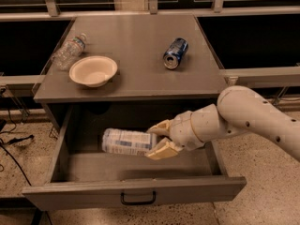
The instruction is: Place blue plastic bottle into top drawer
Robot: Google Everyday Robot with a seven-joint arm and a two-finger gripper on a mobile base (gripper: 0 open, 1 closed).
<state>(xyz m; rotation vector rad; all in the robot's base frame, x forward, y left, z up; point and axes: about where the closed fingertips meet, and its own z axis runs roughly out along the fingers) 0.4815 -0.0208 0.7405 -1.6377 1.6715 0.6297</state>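
The blue plastic bottle (pixel 125 141), whitish with a pale blue-and-white label, lies on its side in the air inside the open top drawer (pixel 136 193), its free end pointing left. My gripper (pixel 155 141) comes in from the right on a white arm and is shut on the bottle's right end, holding it a little above the drawer floor. The cap end is hidden between the fingers. The drawer is pulled out wide, with a small black handle at the front's centre.
On the cabinet top (pixel 140 55) lie a clear water bottle (pixel 68 50) at the left edge, a cream bowl (pixel 93 70) beside it, and a dark blue soda can (pixel 175 53) on its side to the right. Cables lie on the speckled floor at left.
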